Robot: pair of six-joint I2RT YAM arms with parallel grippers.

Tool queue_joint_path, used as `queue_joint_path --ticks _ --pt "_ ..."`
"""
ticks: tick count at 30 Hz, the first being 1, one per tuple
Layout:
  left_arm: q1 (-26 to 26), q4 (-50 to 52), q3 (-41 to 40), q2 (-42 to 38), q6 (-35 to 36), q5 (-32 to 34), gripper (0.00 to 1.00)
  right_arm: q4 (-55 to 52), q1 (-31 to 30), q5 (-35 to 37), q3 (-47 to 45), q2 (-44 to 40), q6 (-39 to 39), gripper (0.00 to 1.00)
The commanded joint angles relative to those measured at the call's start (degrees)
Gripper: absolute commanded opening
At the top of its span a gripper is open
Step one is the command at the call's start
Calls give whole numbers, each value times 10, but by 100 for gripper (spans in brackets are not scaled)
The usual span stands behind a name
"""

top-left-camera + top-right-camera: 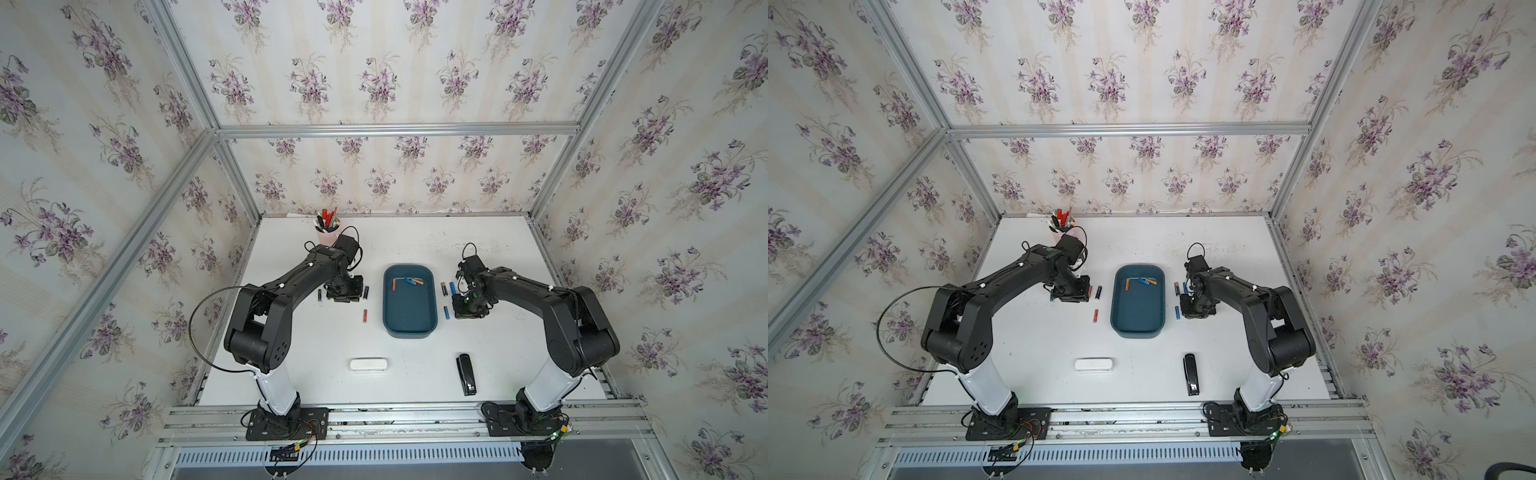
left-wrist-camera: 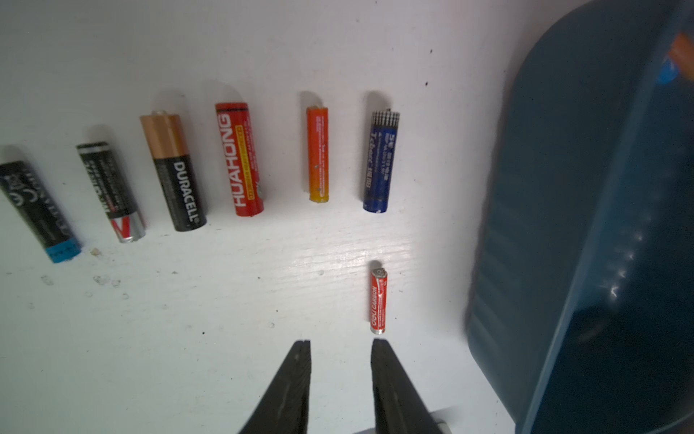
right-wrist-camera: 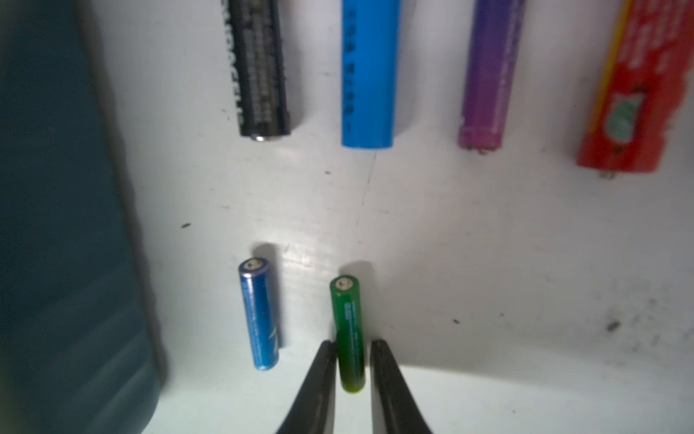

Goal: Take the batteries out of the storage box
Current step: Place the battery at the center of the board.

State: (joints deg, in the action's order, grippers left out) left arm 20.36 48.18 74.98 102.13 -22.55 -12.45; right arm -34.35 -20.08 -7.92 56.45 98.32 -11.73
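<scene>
The dark teal storage box [image 1: 409, 328] [image 1: 1138, 322] sits mid-table, and several batteries [image 1: 411, 281] [image 1: 1147, 281] lie at its far end. My left gripper [image 2: 340, 344] is open and empty, low over the table left of the box [image 2: 582, 225]. A small red battery [image 2: 378, 300] lies just past one fingertip, with a row of batteries [image 2: 240, 158] beyond it. Right of the box, my right gripper [image 3: 353, 344] straddles a green battery [image 3: 347, 319] lying on the table. Its jaws are slightly apart, with a gap on one side. A blue battery [image 3: 259, 312] lies beside the green one.
More batteries [image 3: 370, 75] lie in a row beyond the right gripper. A pink cup of pens [image 1: 328, 232] stands at the back left behind the left arm. A white oblong case [image 1: 368, 365] and a black stapler [image 1: 466, 374] lie near the front edge.
</scene>
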Motion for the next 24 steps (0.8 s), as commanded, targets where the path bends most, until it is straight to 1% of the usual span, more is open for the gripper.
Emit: queue_joint_path --ticks 1,8,14,16,20,24 --pt "3 7 8 0 -2 2 33 -11 0 6 3 -1 5 25" --pt "14 27 30 -5 -3 23 34 -11 0 -1 6 -16 3 32" --pt "45 64 81 -4 -9 75 37 -16 0 -3 20 -20 1 35" --pt "57 91 120 11 -5 93 39 -27 0 -1 35 -23 5 36" --pt "98 140 208 46 -1 147 42 -54 1 -1 77 -33 10 38" --pt "139 179 300 103 1 189 43 -61 3 -8 104 -39 11 38"
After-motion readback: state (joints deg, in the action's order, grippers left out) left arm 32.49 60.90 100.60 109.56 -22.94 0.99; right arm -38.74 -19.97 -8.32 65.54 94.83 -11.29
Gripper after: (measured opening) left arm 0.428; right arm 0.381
